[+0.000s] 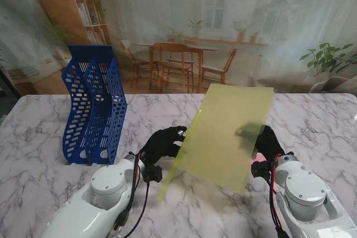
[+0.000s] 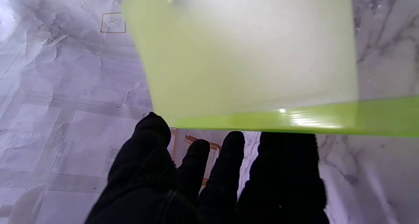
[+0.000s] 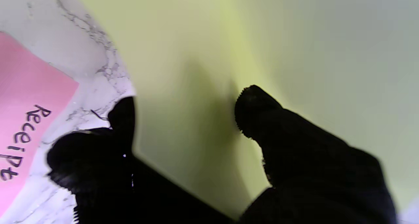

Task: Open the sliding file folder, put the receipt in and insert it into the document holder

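1. Behind our counter [image 1: 33,121] hangs a printed backdrop [image 1: 178,20] of a sunlit dining room with wooden chairs, a bookshelf and potted plants; the counter itself is white marble with grey veins.
2. We see a blue perforated document holder [image 1: 93,107] standing upright on the left side of the counter, well apart from both of our hands.
3. We hold the translucent yellow-green file folder [image 1: 228,135] lifted off the counter and tilted, its far edge raised toward the backdrop and its near corner dipping toward us.
4. Our right hand [image 1: 266,140] grips the folder at its right edge: in the right wrist view the thumb [image 3: 262,119] presses on one face of the sheet while the other fingers [image 3: 98,145] sit behind it, so the hand is pinched closed on the folder.
5. Our left hand [image 1: 164,143] sits at the folder's left edge, where the green sliding spine bar [image 1: 181,157] runs down toward us.
6. From the left wrist view the gloved fingers [image 2: 226,158] are extended and slightly apart, with their tips just beside the bar [image 2: 294,119]; we cannot tell whether they touch it, and they hold nothing.
7. We find the pink receipt [image 3: 23,126], with "Receipt" handwritten on it, lying flat on the counter beside our right hand, partly hidden under the raised folder in the stand view.
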Available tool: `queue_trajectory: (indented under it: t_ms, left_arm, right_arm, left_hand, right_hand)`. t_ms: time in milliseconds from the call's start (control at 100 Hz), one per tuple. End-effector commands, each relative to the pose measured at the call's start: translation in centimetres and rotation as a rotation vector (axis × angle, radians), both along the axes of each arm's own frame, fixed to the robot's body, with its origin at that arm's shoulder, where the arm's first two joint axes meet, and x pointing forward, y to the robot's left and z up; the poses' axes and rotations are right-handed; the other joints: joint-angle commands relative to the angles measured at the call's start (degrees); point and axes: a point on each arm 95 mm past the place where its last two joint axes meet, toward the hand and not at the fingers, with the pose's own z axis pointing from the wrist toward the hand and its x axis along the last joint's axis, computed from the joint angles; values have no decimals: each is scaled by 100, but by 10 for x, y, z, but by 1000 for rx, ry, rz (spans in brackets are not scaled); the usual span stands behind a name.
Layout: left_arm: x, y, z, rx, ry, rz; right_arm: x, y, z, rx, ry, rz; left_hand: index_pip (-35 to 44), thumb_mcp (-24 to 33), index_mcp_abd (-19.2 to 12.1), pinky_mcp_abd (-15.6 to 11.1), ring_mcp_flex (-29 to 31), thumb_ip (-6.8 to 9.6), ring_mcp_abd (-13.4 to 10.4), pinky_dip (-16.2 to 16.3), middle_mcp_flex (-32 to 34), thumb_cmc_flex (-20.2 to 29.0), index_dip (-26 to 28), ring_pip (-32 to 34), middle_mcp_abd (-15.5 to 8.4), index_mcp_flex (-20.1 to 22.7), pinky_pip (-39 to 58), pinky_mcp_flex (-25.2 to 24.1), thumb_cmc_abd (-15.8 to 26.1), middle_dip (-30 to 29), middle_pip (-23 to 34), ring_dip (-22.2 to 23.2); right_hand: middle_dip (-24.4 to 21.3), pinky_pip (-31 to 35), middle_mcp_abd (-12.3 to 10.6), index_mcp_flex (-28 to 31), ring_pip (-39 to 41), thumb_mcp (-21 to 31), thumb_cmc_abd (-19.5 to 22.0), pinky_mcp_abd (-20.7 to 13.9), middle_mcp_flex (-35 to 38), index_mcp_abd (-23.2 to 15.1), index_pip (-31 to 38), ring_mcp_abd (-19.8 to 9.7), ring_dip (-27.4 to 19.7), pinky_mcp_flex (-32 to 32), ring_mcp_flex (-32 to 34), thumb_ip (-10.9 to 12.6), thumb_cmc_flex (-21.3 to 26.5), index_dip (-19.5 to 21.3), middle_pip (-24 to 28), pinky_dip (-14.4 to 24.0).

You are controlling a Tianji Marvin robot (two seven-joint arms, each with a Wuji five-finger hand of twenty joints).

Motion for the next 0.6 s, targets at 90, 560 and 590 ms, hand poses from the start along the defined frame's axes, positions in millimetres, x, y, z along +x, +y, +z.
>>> queue_trajectory:
  t_ms: [90, 560, 590]
  left_arm:
    - [-3, 7, -4, 14, -23, 28]
    - [6, 17, 31, 99, -264, 24]
    - [8, 16, 35, 94, -285, 9]
  right_arm:
    - [9, 2, -14, -18, 76, 9]
    - [21, 13, -35, -45, 208, 62]
    - [21, 13, -37, -49, 212, 70]
  left_hand:
    - [-73, -174, -314, -606, -1022, 67, -299, -183, -845, -326, 43, -700, -367, -299, -825, -1024, 189, -51, -202, -228]
    - [142, -174, -675, -1450, -2104, -27, -1428, -799, -1294, -157, 273, -2003, -1136, 341, -5087, -1900, 522, -423, -794, -705]
    - [161, -127, -744, -1561, -2175, -22, -1541, -778, -1462, 127, 318, -2082, -1241, 315, -5300, -1883, 538, -529, -881, -776]
  right_hand:
    - [142, 561, 205, 240, 601, 290, -141, -75, 370, -131, 256, -150, 149, 310, 83, -66, 271, 178, 339, -29]
    - [198, 591, 226, 219, 631, 329, -120, -90, 326, -146, 224, -158, 151, 316, 79, -80, 274, 253, 407, -9]
    - [202, 589, 201, 216, 636, 313, -100, -96, 321, -180, 224, -176, 152, 314, 82, -85, 260, 261, 413, -8]
